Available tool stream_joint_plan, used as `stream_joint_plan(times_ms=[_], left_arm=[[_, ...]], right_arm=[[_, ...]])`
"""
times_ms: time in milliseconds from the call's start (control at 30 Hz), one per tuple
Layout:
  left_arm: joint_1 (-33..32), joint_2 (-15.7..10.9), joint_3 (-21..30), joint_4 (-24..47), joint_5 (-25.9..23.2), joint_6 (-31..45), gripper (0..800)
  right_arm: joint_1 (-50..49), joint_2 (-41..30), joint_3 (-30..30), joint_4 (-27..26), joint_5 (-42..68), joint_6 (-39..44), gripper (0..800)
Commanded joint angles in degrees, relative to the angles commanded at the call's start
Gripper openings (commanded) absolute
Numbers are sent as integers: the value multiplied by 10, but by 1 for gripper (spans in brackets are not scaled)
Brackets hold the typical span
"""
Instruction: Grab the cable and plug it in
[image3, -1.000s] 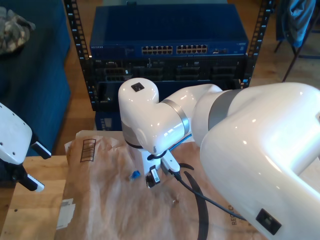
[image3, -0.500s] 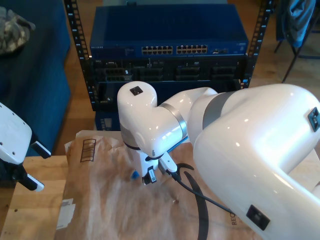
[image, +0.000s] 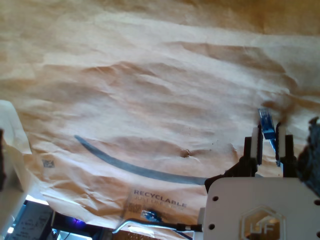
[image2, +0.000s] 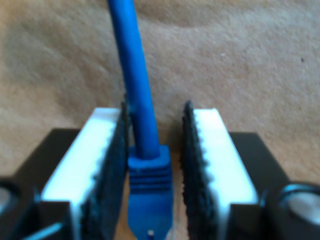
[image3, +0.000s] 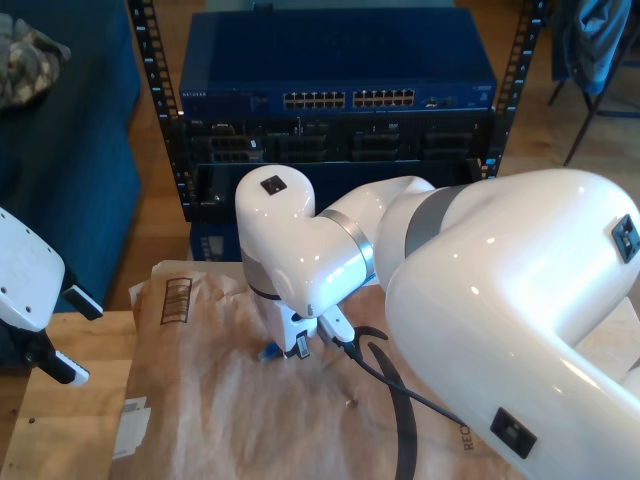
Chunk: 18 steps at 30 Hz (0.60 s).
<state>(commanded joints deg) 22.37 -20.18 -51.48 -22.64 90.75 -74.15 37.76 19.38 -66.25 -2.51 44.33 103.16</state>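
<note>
Two ribbed pads (image2: 112, 165) of my second gripper (image2: 155, 114) stand either side of the cable (image2: 140, 95). They are parted, with a clear gap on one side, so the gripper is still closing and nothing is clamped yet. The cable's blue strain boot (image2: 150, 175) sits deep between the jaws and the cord runs out past the fingertips. That straddle probably aims the grasp just behind the plug, where the plug's heading can be controlled for insertion.

My first wrist view also shows those fingers apart around the blue plug (image: 266, 124), which lies flat on crumpled brown paper (image: 150, 90). My first gripper itself is unclenched.

In the exterior view a large white arm (image3: 300, 250) reaches steeply down to the paper sheet (image3: 200, 400) covering the worktop (image3: 50, 430). The plug end (image3: 268, 351) shows just beside its gripper tip (image3: 292, 348), near the sheet's middle. The wrist views show this is the arm with my second gripper.

The other arm (image3: 25, 280) waits at the exterior view's left edge, well apart from the cable.

Behind the worktop, a rack-mounted blue switch (image3: 340, 60) presents its row of ports (image3: 350, 99) towards the arms. These are the likely target, so the plug must be lifted and turned level.
</note>
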Motion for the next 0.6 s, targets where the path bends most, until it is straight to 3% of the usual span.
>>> stream_joint_plan(times_ms=[33, 133, 300, 500, 600], left_arm=[[-1, 2, 0, 0, 0, -1, 800], [-3, 5, -1, -2, 0, -3, 800], [-20, 5, -6, -53, 3, -2, 800], [-23, 2, -22, -169, 9, 0, 800], [-49, 1, -32, -181, 3, -1, 800]], right_arm=[[0, 0, 1, 0, 0, 0, 74], [-1, -7, 5, 0, 0, 21, 27], [-16, -83, 47, -1, 5, 43, 16], [-100, -220, 101, 3, 68, 69, 13], [-149, -286, 119, 14, 114, 69, 12]])
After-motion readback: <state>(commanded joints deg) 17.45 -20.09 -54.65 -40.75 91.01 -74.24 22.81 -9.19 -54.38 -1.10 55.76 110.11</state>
